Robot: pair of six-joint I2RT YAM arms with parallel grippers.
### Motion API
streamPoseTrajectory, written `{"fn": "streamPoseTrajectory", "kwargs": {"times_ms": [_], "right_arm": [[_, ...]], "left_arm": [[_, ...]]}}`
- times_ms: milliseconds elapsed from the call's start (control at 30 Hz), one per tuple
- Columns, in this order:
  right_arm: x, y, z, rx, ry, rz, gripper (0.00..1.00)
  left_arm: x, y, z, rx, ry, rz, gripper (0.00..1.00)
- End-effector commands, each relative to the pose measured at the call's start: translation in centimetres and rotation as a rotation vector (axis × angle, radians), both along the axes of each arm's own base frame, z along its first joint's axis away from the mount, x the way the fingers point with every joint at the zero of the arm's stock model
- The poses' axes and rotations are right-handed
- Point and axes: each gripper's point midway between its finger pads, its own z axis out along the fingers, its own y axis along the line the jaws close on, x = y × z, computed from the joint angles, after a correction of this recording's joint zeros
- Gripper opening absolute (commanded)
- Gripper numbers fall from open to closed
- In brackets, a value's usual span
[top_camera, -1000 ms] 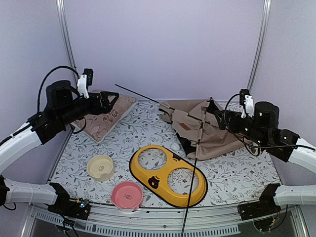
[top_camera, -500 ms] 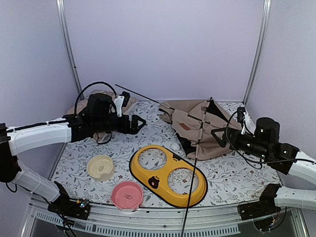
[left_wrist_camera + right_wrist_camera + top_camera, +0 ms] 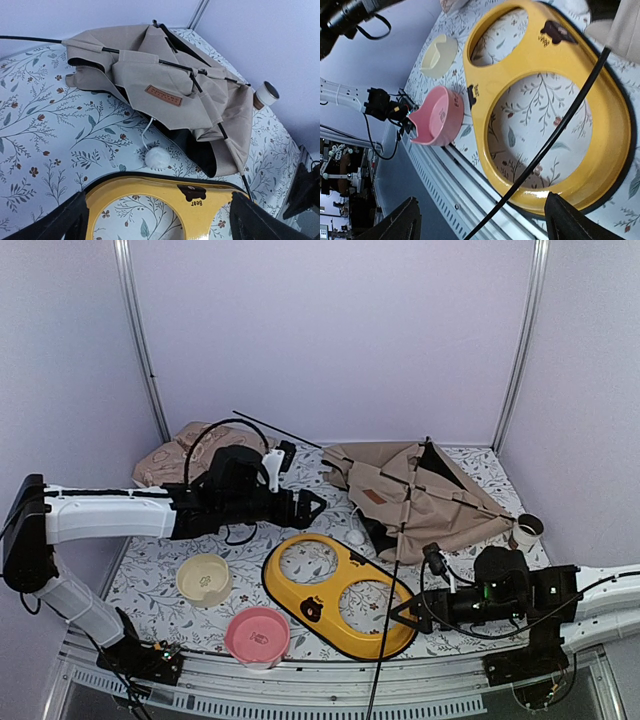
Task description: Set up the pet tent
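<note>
Top view: the pet tent (image 3: 415, 495) lies collapsed at the table's far right. The left gripper (image 3: 312, 504) hovers just left of it, and the right gripper (image 3: 403, 616) sits low by the yellow feeder stand (image 3: 290, 585).

Left wrist: jaws released and empty, the tent and its pom-pom (image 3: 158, 157) ahead.

Right wrist: jaws spread wide, with a black pole (image 3: 555, 135) running between them, unclamped.

Matt beige cloth pet tent (image 3: 135, 70), glossy yellow plastic feeder (image 3: 340, 582).
</note>
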Motion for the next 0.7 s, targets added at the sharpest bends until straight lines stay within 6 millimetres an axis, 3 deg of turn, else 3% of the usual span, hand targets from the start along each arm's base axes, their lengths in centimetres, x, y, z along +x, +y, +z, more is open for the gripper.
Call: {"fn": "streamPoseTrajectory", "kwargs": {"times_ms": [0,133,267,667], "right_arm": [[-0.8,0.5,-3.0,-0.054,0.133,-0.126,0.81],[-0.8,3.0,-3.8,-0.068,0.197,-0.131,0.68],[0.1,4.0,-4.3,-0.128,0.195,-0.171,0.62],[1.2,2.2,-4.9,-0.178,0.193,-0.284,0.55]], "left_arm": [[-0.1,0.1,3.4,-0.074,-0.053,0.025,0.98],[-1.0,0.6,3.3,-0.093,-0.028,0.012,0.97],[-1.7,0.7,3.5,-0.094,-0.015,-0.016,0.97],[-1.3,0.3,4.7,-0.083,-0.044,-0.023,0.96]]}}
